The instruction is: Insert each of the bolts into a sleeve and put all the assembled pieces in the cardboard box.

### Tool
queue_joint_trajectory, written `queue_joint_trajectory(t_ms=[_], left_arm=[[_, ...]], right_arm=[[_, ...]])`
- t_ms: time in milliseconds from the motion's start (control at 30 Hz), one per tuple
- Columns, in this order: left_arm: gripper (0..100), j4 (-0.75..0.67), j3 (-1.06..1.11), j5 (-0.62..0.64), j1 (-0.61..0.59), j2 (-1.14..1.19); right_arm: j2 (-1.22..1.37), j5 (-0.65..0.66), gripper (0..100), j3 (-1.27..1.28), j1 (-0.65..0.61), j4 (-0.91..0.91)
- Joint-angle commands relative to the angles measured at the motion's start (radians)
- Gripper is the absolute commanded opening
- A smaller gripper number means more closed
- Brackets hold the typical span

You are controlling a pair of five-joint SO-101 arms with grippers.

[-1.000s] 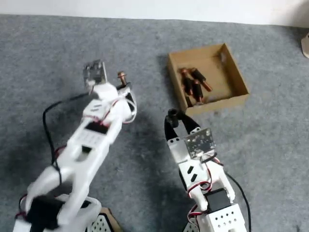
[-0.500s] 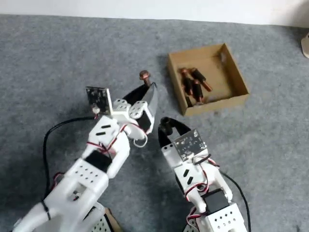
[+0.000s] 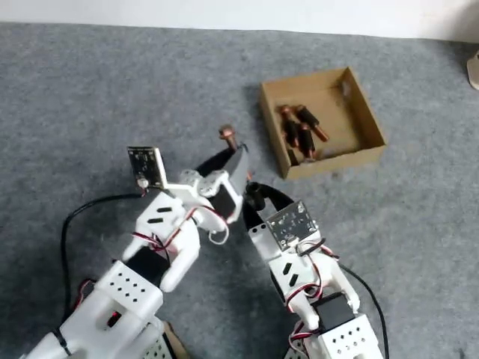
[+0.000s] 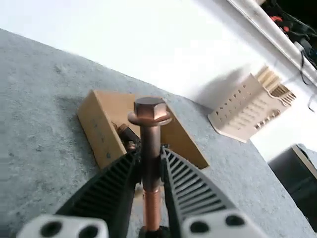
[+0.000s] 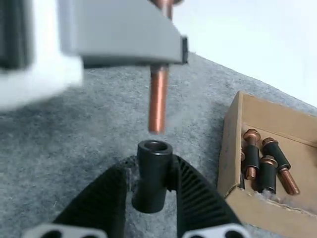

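My left gripper (image 4: pixel 150 173) is shut on a copper bolt (image 4: pixel 150 148), head up; in the high view the bolt (image 3: pixel 227 135) sticks up from this gripper (image 3: pixel 233 166). My right gripper (image 5: pixel 154 191) is shut on a black sleeve (image 5: pixel 152 173), held upright with its hole facing up. The bolt's tip (image 5: pixel 157 106) hangs just above the sleeve's mouth, apart from it. In the high view the sleeve (image 3: pixel 255 194) sits right beside the left gripper. The cardboard box (image 3: pixel 359 153) lies at the back right and holds several bolts in black sleeves (image 3: pixel 301 133).
Grey carpet covers the table. A pale wooden rack (image 4: pixel 247 106) stands far off by the wall. The box's near wall (image 5: pixel 257 210) lies close beside my right gripper. A pale object (image 3: pixel 473 69) shows at the right edge.
The left arm swung right and toward the right arm with the bolt, bringing it above the sleeve. The right gripper shifted slightly left and nearer with the sleeve.
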Motion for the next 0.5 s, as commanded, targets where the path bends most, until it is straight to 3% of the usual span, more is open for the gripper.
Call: queue_joint_trajectory(t_ms=[0, 467], left_arm=[[0, -0.002, -0.007, 0.012, 0.027, -0.03], [0, 0.0, 0.015, 0.011, 0.019, -0.03]], right_arm=[[-0.022, 0.005, 0.5, 0.151, -0.004, -0.031], [-0.022, 0.005, 0.5, 0.148, -0.004, -0.038]])
